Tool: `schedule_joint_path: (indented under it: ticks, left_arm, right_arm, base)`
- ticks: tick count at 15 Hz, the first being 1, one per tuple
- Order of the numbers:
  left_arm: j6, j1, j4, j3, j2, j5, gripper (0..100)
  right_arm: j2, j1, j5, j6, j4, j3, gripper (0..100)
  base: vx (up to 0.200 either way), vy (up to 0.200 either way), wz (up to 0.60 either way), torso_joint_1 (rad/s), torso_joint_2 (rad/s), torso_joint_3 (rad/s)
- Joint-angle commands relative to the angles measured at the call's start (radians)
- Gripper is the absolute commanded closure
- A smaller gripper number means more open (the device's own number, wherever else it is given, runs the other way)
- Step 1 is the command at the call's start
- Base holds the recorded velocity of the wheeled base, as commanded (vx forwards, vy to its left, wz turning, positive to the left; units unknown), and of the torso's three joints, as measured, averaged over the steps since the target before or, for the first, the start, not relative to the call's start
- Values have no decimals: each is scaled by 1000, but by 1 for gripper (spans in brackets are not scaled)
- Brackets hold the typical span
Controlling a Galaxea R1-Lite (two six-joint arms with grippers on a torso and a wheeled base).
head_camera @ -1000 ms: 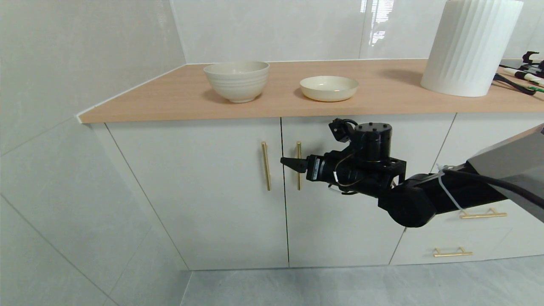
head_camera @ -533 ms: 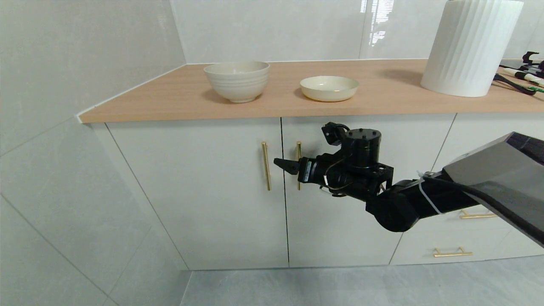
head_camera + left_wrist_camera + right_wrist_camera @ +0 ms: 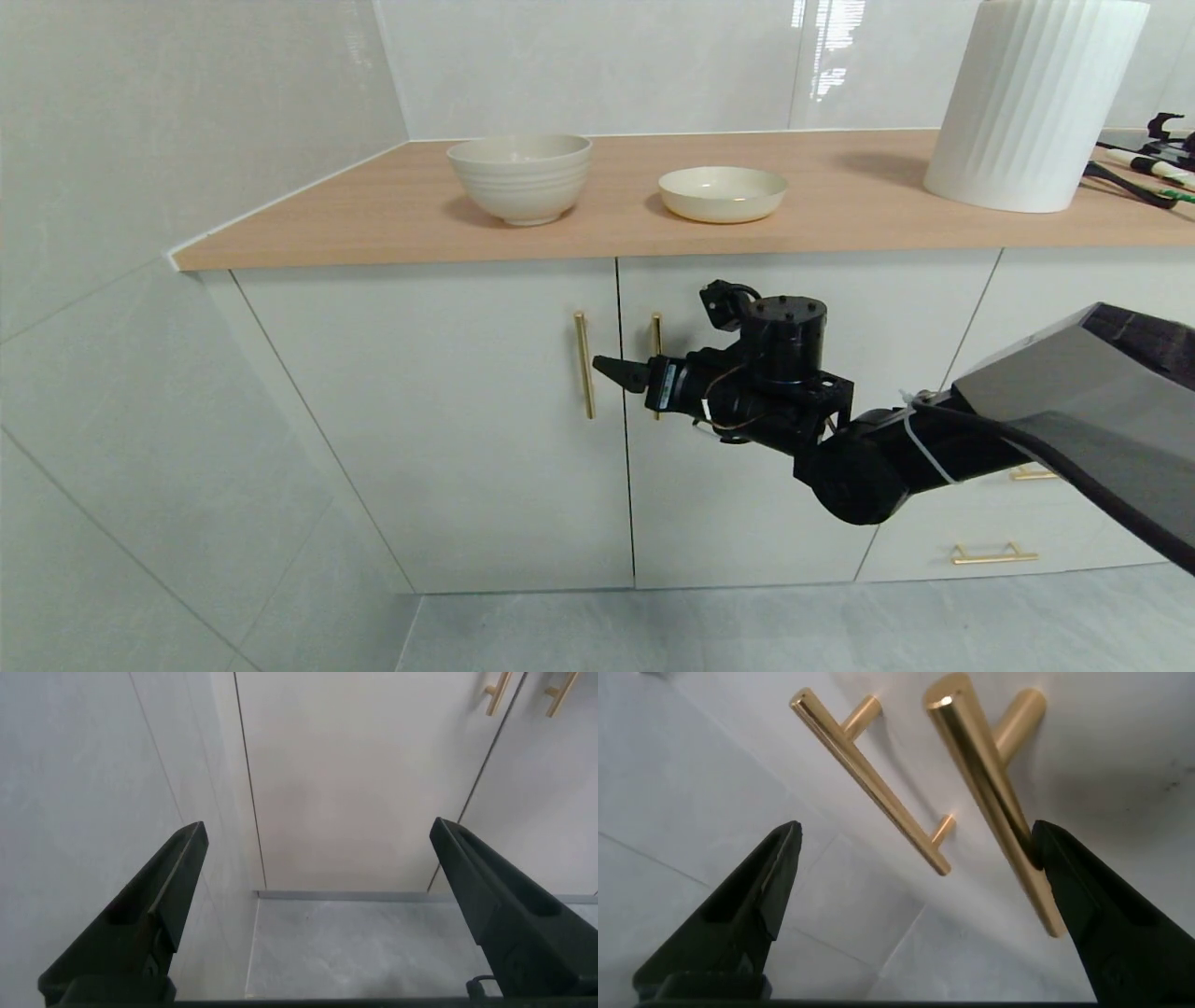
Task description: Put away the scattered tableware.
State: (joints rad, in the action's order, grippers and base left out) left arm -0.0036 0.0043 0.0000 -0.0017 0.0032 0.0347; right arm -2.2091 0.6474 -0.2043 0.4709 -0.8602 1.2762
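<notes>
- The left gripper (image 3: pixel 318 833) sits low, facing the foot of the cabinet (image 3: pixel 439 420) where it meets the tiled wall (image 3: pixel 140 280) and the grey floor (image 3: pixel 747 625). Its fingers are spread wide apart with nothing between them.
- The wooden counter (image 3: pixel 840 215) runs along the top of the cabinet, from the wall corner off to the right.
- A deep ribbed bowl (image 3: pixel 520 177) stands upright on the counter, towards its left end.
- The left door handle (image 3: pixel 583 364) is an upright brass bar just left of the seam between the two doors.
- The right gripper (image 3: pixel 616 371) is level with the handles, its tip between the two bars as seen from the head. In the right wrist view its fingers (image 3: pixel 757 896) are wide apart and clamp nothing. One brass bar runs close past one finger there, but I cannot tell whether they touch.
- The right door handle (image 3: pixel 656 341) is just right of the seam, its lower part hidden behind the gripper.
- A shallow cream dish (image 3: pixel 723 193) lies on the counter to the right of the bowl, apart from it.
- A tall white ribbed container (image 3: pixel 1032 98) stands farther right on the counter.
- Some dark utensils (image 3: pixel 1144 168) lie at the counter's far right edge.
- Below them are drawers with a horizontal brass pull (image 3: pixel 994 554).
</notes>
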Motion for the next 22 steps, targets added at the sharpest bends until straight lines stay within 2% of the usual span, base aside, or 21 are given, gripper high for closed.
schedule_joint_path:
  ticks: [1, 7, 11, 13, 14, 15, 22]
  left_arm:
    - [-1, 0, 0, 0, 0, 1, 0]
    - [-1, 0, 0, 0, 0, 1, 0]
    - [-1, 0, -2, 0, 0, 1, 0]
    - [-1, 0, 0, 0, 0, 1, 0]
    - [1, 0, 0, 0, 0, 1, 0]
    - [-1, 0, 0, 0, 0, 1, 0]
    - [1, 0, 0, 0, 0, 1, 0]
  right_arm:
    - [54, 15, -27, 22, 1, -43, 0]
    - [178, 18, -184, 25, -5, -205, 0]
    - [233, 43, -238, 22, -123, -324, 0]
    - [258, 46, -277, 22, -134, -356, 0]
    - [296, 46, -343, 22, -134, -393, 0]
    - [307, 46, -360, 20, -134, -411, 0]
    - [362, 52, -365, 14, -137, -503, 0]
  base:
    - [0, 0, 0, 0, 0, 0]
    - [0, 0, 0, 0, 0, 0]
    - [0, 0, 0, 0, 0, 0]
    - [0, 0, 0, 0, 0, 0]
    - [0, 0, 0, 0, 0, 0]
    - [0, 0, 0, 0, 0, 0]
    - [0, 0, 0, 0, 0, 0]
